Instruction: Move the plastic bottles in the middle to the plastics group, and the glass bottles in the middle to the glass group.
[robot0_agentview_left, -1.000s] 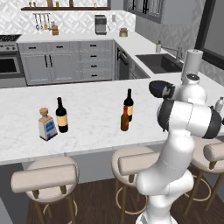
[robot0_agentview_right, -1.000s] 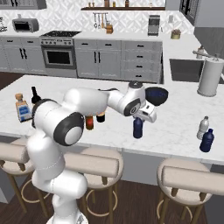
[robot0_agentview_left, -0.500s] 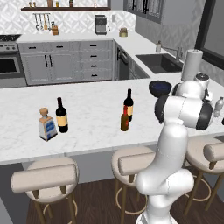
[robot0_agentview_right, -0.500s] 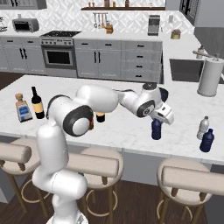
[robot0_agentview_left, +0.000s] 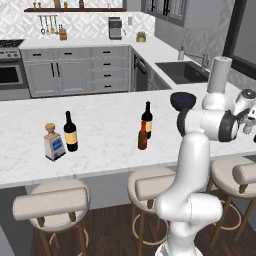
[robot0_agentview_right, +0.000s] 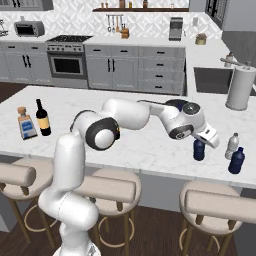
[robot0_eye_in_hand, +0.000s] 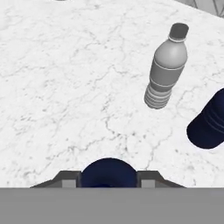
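White marble worktop (robot0_agentview_left: 100, 125); three padded bar stools along its near edge. Dark bowl (robot0_agentview_left: 183, 100) on the worktop's far side. Upright paper-towel roll (robot0_agentview_right: 240, 87) beside the sink (robot0_agentview_left: 182, 71). Background: stove (robot0_agentview_right: 67, 62), grey cabinets (robot0_agentview_left: 75, 72), microwave (robot0_agentview_right: 27, 28), coffee maker (robot0_agentview_left: 115, 28), wall shelf (robot0_agentview_right: 135, 9).
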